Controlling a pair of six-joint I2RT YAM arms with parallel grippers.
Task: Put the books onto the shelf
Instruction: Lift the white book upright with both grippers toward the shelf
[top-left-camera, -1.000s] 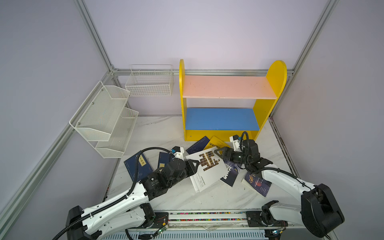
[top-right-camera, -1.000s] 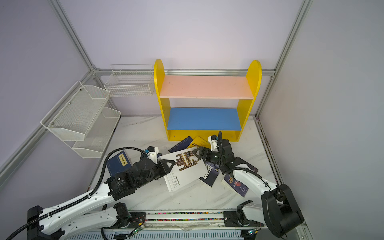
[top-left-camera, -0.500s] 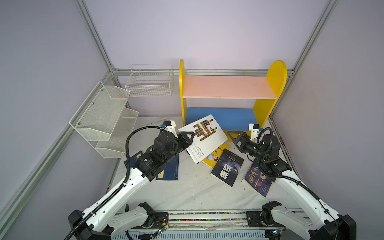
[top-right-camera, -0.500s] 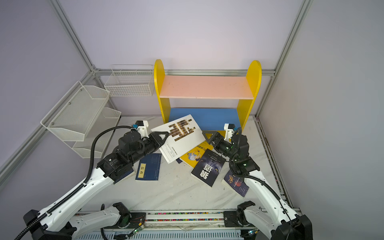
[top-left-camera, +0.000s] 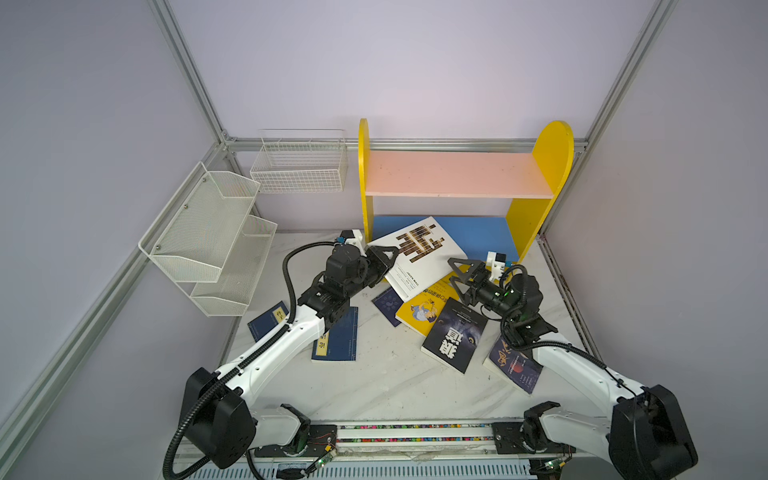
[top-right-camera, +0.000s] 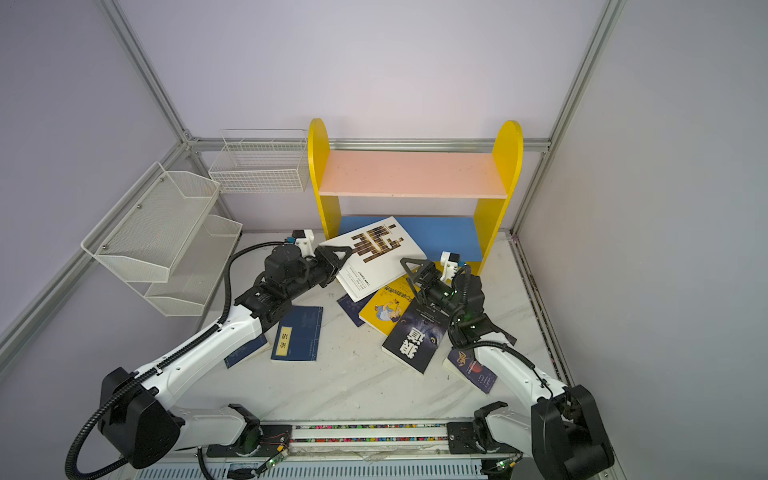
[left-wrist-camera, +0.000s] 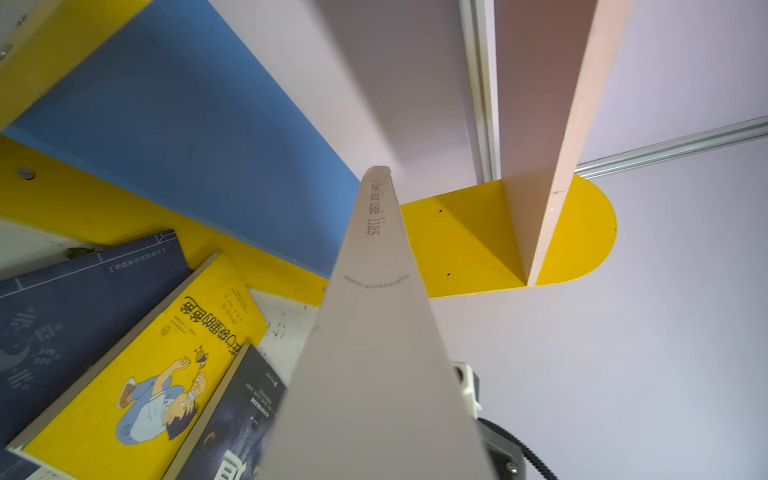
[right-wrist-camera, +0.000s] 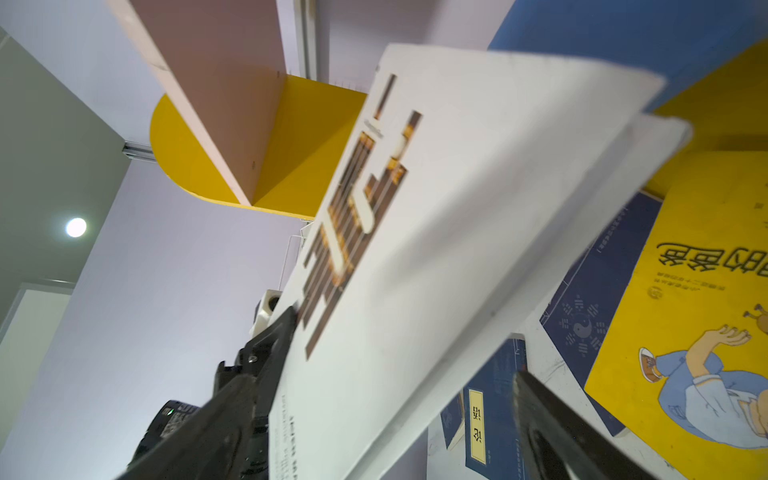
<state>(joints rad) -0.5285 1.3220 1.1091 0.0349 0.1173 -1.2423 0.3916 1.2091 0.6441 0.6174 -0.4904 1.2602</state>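
My left gripper (top-left-camera: 384, 261) (top-right-camera: 337, 259) is shut on the large white book (top-left-camera: 419, 253) (top-right-camera: 374, 257) (right-wrist-camera: 436, 249) and holds it tilted in the air before the blue lower board (top-left-camera: 482, 237) of the yellow shelf (top-left-camera: 548, 166) (top-right-camera: 505, 166). In the left wrist view the book's edge (left-wrist-camera: 374, 332) hides the jaws. My right gripper (top-left-camera: 458, 274) (top-right-camera: 415, 276) (right-wrist-camera: 374, 440) is open at the book's near right corner, one finger (right-wrist-camera: 552, 436) on each side. Flat on the table lie a yellow book (top-left-camera: 422, 309), two dark books (top-left-camera: 455, 338) (top-left-camera: 515, 365) and navy books (top-left-camera: 334, 340).
A white mesh tiered rack (top-left-camera: 208, 241) hangs on the left wall and a white wire basket (top-left-camera: 299, 166) on the back wall beside the shelf. The pink upper board (top-left-camera: 453, 174) carries nothing. A wall stands close behind the right arm.
My left gripper has raised the white book higher in the air and carried it back towards the shelf. The right gripper has risen and moved in to the book's near corner.
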